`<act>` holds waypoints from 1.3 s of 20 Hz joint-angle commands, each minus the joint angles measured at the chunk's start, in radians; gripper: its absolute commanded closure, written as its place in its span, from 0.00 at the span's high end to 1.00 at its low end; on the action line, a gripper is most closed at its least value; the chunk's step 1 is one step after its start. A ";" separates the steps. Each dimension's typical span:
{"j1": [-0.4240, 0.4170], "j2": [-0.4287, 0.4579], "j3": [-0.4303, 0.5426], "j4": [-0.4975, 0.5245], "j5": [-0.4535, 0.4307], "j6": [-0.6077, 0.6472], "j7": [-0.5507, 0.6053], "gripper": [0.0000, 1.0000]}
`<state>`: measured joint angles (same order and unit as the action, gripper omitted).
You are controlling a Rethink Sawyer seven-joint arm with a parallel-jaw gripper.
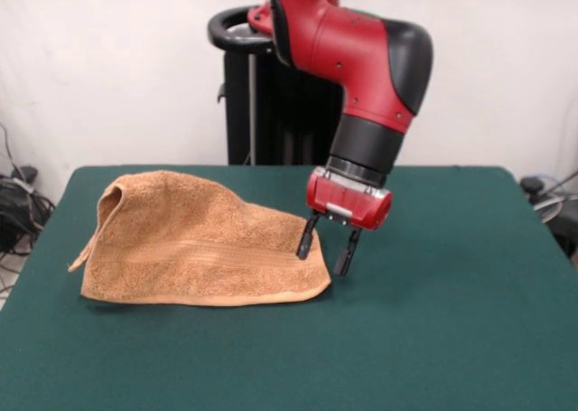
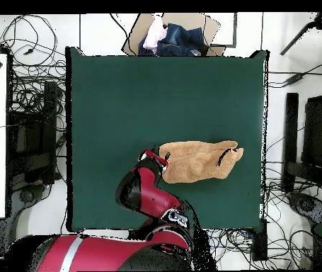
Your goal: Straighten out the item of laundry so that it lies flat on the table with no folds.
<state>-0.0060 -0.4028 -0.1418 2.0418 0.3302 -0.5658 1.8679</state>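
Your pincer hangs at the towel's right-hand corner in the centre of the front frame, fingers apart and holding nothing, one finger at the cloth's edge and the other just off it. The towel sits left of centre on the green table, doubled over with a raised hump toward the upper left, so by the look of it you are at the grasping step; next you would need to close on that corner and draw it out toward the frame's right
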 commanded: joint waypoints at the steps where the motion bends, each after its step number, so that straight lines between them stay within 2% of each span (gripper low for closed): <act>1: -0.004 0.050 0.006 -0.137 0.040 0.003 0.137 1.00; 14: -0.048 0.112 0.012 -0.243 -0.030 0.017 0.106 1.00; 21: -0.008 0.130 -0.022 -0.257 0.002 0.030 0.085 1.00; 26: 0.023 0.123 -0.026 -0.215 0.017 0.050 0.105 1.00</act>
<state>-0.0150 -0.2949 -0.1532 1.8659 0.3250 -0.5658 1.8679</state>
